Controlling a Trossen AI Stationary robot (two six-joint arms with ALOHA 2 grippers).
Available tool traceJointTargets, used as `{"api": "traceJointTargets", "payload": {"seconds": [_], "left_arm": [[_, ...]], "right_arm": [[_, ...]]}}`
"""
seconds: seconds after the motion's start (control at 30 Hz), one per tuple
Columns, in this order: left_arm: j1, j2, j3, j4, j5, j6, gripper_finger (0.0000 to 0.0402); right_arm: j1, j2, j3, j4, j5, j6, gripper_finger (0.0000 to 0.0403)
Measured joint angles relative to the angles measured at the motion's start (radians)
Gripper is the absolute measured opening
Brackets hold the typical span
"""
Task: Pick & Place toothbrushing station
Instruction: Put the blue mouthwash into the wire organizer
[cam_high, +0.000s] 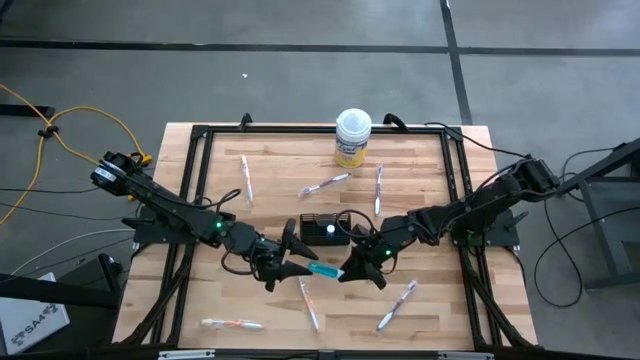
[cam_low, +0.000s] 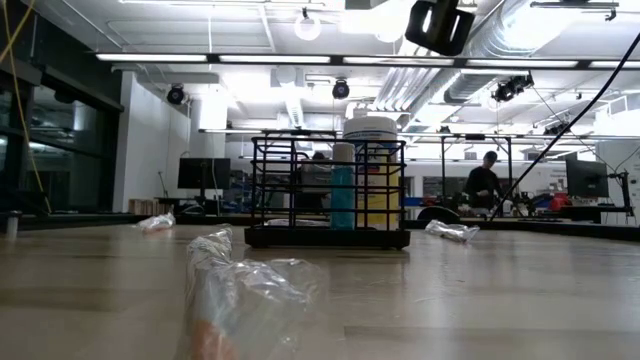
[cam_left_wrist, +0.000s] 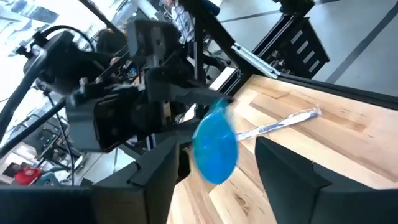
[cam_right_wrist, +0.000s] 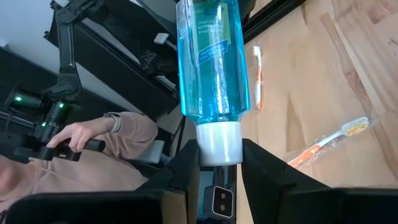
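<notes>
The black wire-mesh holder (cam_high: 322, 228) stands on its base at the middle of the wooden table; in the low view (cam_low: 325, 195) one teal tube (cam_low: 342, 197) stands inside it. My right gripper (cam_high: 352, 268) is shut on a second teal, white-capped tube (cam_high: 325, 269), just near of the holder. My left gripper (cam_high: 303, 264) is open. Its fingers stand on either side of that tube's base end (cam_left_wrist: 214, 149), and no touch shows. Several wrapped pale toothbrushes lie about the table, such as one at the near left (cam_high: 232, 323). My right gripper pinches the tube's white cap (cam_right_wrist: 219, 142) between its two fingers. The teal body (cam_right_wrist: 211, 59) sticks straight out past the fingertips toward my left gripper. The tube lies about level, lifted clear of the table.
A white-lidded yellow round tub (cam_high: 352, 138) stands at the far middle of the table. Wrapped toothbrushes lie at the far side (cam_high: 326, 184), (cam_high: 379, 188), (cam_high: 246, 180) and the near side (cam_high: 308, 303), (cam_high: 397, 305). A person's hand (cam_right_wrist: 74, 140) shows beyond the table.
</notes>
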Motion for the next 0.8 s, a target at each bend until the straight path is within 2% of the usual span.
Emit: {"api": "traceJointTargets", "payload": {"seconds": [0.2,0.4,0.8], "left_arm": [[0.021,0.000,0.000,0.000,0.041,-0.044,0.0141],[0.025,0.000,0.000,-0.001,0.053,-0.048,0.0104],[0.025,0.000,0.000,-0.001,0.053,-0.048,0.0091]], "right_arm": [[0.000,0.000,0.000,0.000,0.000,-0.001,0.0085],[0.000,0.000,0.000,0.000,-0.001,-0.002,0.0085],[0.000,0.000,0.000,-0.001,-0.001,-0.009,0.0085]]}}
